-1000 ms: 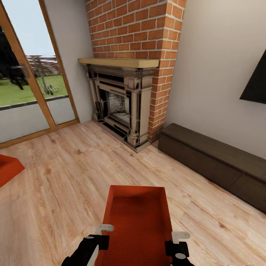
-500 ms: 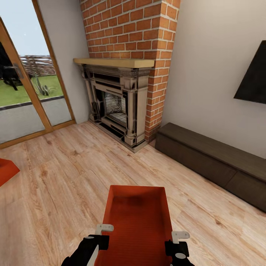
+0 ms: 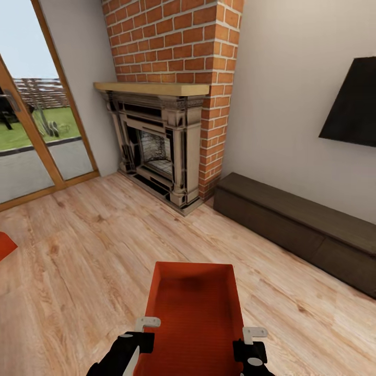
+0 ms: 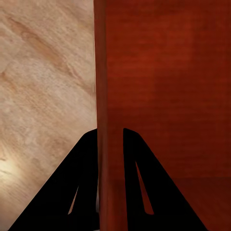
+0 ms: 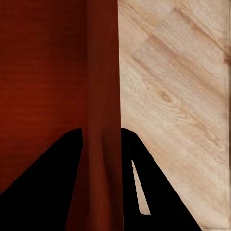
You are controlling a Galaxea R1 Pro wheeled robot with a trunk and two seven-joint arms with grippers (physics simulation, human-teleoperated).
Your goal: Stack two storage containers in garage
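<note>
I hold one orange-red storage container (image 3: 194, 308) in front of me, above the light wood-plank floor of the living room. My left gripper (image 3: 140, 334) is shut on its left wall and my right gripper (image 3: 251, 342) on its right wall. In the left wrist view the two black fingers (image 4: 85, 166) straddle the container wall (image 4: 102, 86), with the gripper (image 4: 109, 139) clamped on it. The right wrist view shows that gripper (image 5: 101, 137) pinching the other wall (image 5: 102, 72) the same way. A corner of the second storage container (image 3: 4, 244) lies on the floor at the far left edge.
A red-brick fireplace (image 3: 156, 146) stands ahead, with wood-framed glass doors (image 3: 31, 130) to its left. A long dark low cabinet (image 3: 297, 224) runs along the beige wall at right, under a black screen (image 3: 352, 104). Open plank floor (image 3: 94, 250) lies between me and them.
The whole view has swung to the right, so the fireplace and the second container have slid leftward in the picture. The held container and both grippers keep their places.
</note>
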